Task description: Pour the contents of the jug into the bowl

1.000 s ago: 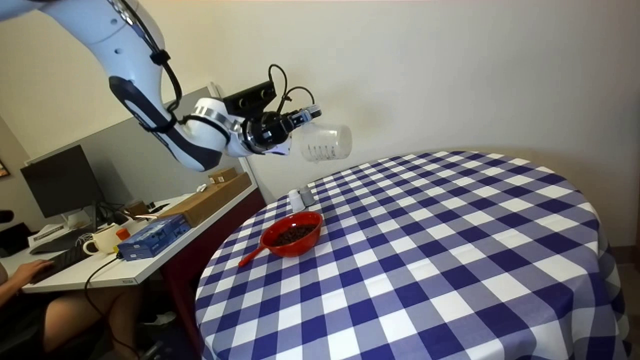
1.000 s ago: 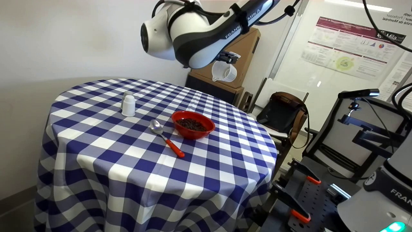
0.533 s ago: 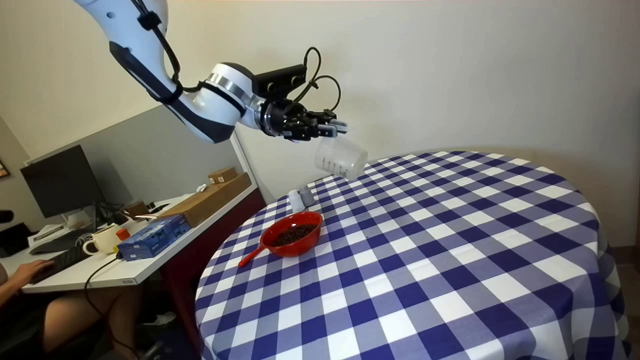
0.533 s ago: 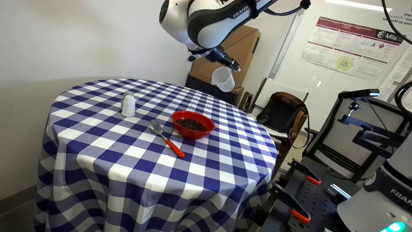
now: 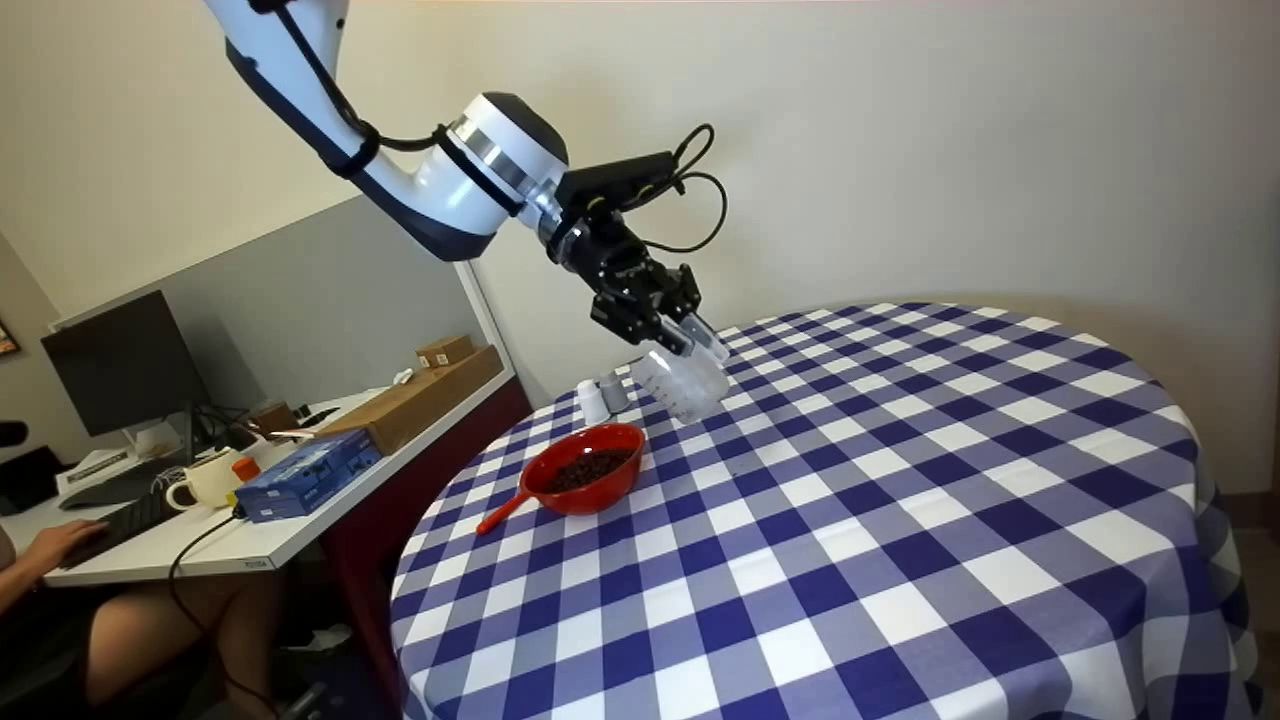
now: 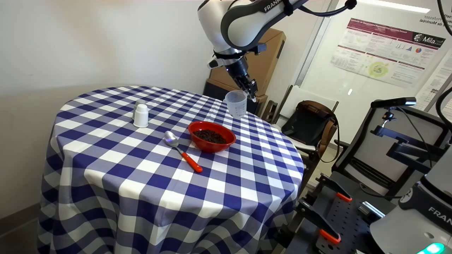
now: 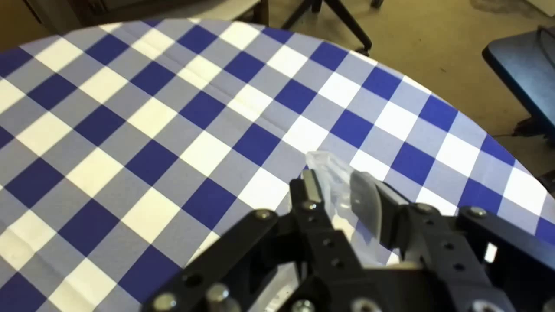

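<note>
The jug (image 6: 236, 104) looks empty and dark bits (image 6: 210, 136) lie in the bowl (image 6: 213, 147), so your step is probably setting the jug down. Level its base before it meets the table (image 5: 900, 480), descend slowly away from the bowl, and let go only once it sits flat; released tilted, it could topple. Your hand (image 7: 338, 190) is narrowed, holding the jug by one side. The jug hangs tilted beside the hand's tips, reaching below them, apparently above the table; the bowl sits lower, near but apart.
</note>
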`<state>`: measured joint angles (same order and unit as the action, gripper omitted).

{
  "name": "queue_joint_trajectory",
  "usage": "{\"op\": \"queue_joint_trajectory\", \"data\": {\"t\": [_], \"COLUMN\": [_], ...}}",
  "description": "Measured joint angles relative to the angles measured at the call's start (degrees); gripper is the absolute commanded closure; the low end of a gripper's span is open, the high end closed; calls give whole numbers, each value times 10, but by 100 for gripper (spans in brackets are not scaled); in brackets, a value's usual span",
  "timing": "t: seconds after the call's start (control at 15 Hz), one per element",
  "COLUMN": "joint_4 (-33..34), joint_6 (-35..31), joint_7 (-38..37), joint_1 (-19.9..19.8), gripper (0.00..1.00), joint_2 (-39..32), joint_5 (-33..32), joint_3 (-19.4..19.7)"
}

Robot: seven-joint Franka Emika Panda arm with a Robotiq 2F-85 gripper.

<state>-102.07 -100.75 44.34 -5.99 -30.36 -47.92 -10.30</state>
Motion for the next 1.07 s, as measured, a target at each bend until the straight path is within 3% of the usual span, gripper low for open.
{"op": "queue_joint_trajectory", "data": {"t": [0.53,0.8,1.07], "joint_4": [-57,-78,-95], "joint_6": [-174,-198,-199], "joint_7": [110,162,179], "joint_1": [-64,-85,-89], "gripper": [89,89,89], "joint_2": [8,17,33], "joint_5": [222,302,327], "joint_3": [38,61,86]}}
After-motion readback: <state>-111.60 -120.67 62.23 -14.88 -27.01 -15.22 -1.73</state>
